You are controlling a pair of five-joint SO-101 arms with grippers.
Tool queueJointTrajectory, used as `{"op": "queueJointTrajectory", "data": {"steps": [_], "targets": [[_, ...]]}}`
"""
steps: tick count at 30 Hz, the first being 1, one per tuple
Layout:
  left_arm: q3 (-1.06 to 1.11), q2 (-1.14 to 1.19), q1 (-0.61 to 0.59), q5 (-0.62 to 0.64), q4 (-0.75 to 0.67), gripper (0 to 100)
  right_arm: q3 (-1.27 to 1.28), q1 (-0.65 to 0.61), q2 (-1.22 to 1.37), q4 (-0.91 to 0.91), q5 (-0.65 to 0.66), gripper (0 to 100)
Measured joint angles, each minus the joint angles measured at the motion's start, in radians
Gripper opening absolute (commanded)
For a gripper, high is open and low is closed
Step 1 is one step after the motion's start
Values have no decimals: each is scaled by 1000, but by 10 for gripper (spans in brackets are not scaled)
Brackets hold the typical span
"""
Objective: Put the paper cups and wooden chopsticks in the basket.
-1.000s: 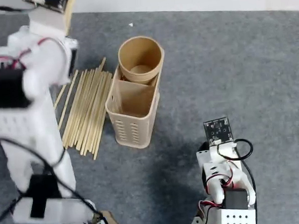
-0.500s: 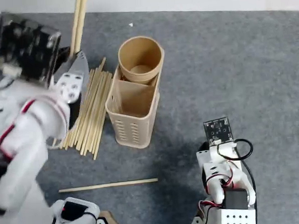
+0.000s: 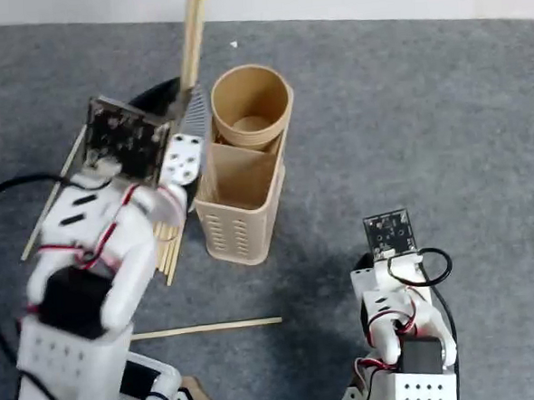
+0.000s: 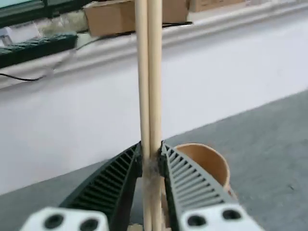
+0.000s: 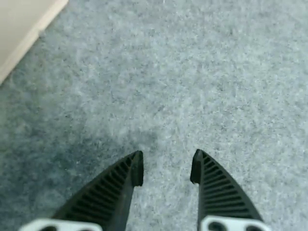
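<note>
- Two wooden chopsticks [image 4: 148, 72] stand upright, clamped in the left end effector [image 4: 150, 156], just beside the basket [image 3: 236, 220].
- A stack of paper cups [image 3: 280, 118] sits in the basket's far compartment.
- Many loose chopsticks lie on the counter [image 3: 444, 135] near the basket.
- Right end effector [image 5: 166, 167] hangs spread apart, holding nothing.

The left arm [image 3: 90, 265] extends from its base at the lower left of the high view, forward and inward. The wrist is raised, and the left gripper [image 4: 150, 149] points forward and upward. Its jaws are closed on two wooden chopsticks [image 4: 148, 72], which stand upright between the fingertips. The right arm [image 3: 403, 323] sits folded close to its base at the lower right. The right gripper [image 5: 167, 168] points downward with its jaws parted.
</note>
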Motion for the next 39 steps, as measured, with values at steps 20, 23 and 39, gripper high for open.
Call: {"op": "queueJointTrajectory", "data": {"steps": [20,23,39], "targets": [[144,230,34,41,-91,126,0,0,0,0,0,170],[144,222,34,41,-87,126,0,0,0,0,0,170],[98,-48,-152,41,43,128,0,0,0,0,0,170]]}}
